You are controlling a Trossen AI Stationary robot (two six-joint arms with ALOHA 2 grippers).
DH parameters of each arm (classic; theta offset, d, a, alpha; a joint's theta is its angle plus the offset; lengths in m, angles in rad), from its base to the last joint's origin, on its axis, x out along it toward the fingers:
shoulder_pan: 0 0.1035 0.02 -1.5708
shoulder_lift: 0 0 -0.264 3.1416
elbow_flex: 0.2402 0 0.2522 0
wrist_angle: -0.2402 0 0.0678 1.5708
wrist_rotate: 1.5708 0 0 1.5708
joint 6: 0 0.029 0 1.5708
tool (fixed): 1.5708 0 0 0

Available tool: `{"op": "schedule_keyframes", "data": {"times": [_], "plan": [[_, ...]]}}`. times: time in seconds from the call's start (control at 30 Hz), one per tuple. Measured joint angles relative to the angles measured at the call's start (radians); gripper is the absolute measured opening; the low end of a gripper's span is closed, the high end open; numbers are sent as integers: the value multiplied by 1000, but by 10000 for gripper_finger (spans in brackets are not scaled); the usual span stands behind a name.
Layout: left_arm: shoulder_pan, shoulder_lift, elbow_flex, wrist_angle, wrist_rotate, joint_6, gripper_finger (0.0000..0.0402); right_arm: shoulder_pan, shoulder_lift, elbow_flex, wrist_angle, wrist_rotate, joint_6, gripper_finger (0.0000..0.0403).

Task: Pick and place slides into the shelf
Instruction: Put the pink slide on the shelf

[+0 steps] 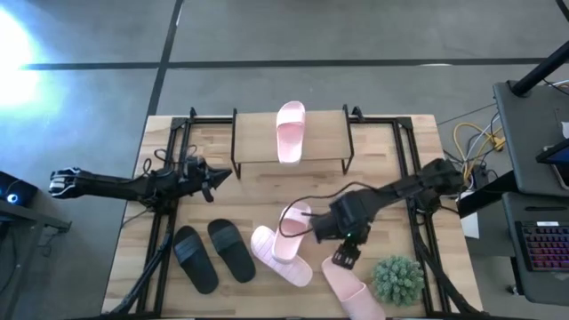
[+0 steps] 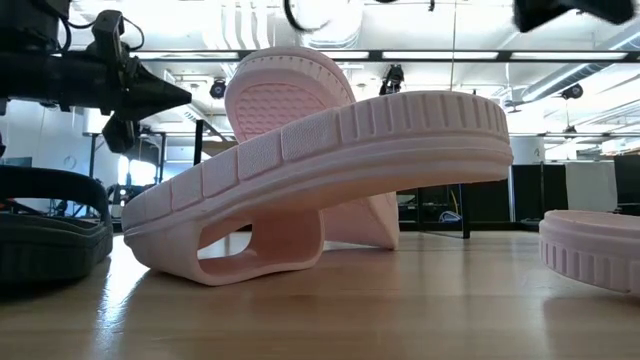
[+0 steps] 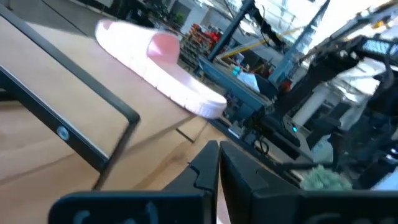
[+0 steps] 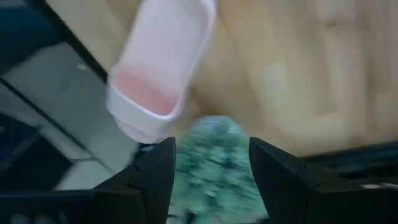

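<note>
- One pink slide (image 1: 290, 130) already lies on the shelf (image 1: 258, 142), toe to heel across the light top board, at 12 o'clock on the table (image 1: 382, 160).
- Five slides remain on the tabletop: the black pair (image 1: 213, 254) at about 7 o'clock, side by side; two pink ones overlapping near 6 o'clock, the tilted slide (image 1: 295, 229) propped across the lower slide (image 1: 277, 258); and a fifth pink slide (image 1: 352, 286) toward 5 o'clock.
- From table height, the propped slide (image 2: 330, 170) rests at a slant with its sole off the wood.
- I have the right gripper (image 1: 345, 258) at roughly 5 o'clock, high above the heel end of the fifth slide, beside the green plant ball (image 1: 396, 279).
- Its wrist camera shows the two dark fingers (image 4: 152, 177) spread apart with nothing between them, that pink slide (image 4: 158, 68) and the plant ball (image 4: 211, 162) beyond.
- The left gripper (image 1: 215, 176) waits at 9 o'clock, just off the shelf's left leg; its fingers (image 3: 202, 171) look pressed together and hold nothing.
- As I read it, the step in hand is the reach for the second slide, one of six being shelved.
- The next move calls for lowering the spread fingers over the slide's strap or edge, steering clear of the plant ball, then pinching before lifting toward 12 o'clock.
</note>
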Motion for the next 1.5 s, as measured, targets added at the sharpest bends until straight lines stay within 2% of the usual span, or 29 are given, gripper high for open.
{"op": "schedule_keyframes", "data": {"times": [0.17,0.27,0.4,0.67,0.83,1.0,1.23,1.5], "plan": [[0,27,-3,0,49,0,0,39,5,-93,407,-229,126,194],[0,43,-3,0,69,0,0,59,26,-143,579,-280,191,194],[0,65,-3,0,99,0,0,77,43,-198,636,-349,183,194],[0,98,-2,1,112,-1,0,126,63,-350,667,-454,40,193],[0,108,-1,1,112,-1,0,128,68,-407,691,-453,-14,194],[0,113,-1,-1,113,-1,0,124,67,-409,695,-414,-125,194],[0,112,0,1,114,-2,0,129,67,-409,798,-397,-257,194],[0,112,-1,1,121,-3,0,170,67,-423,845,-396,-324,194]]}}
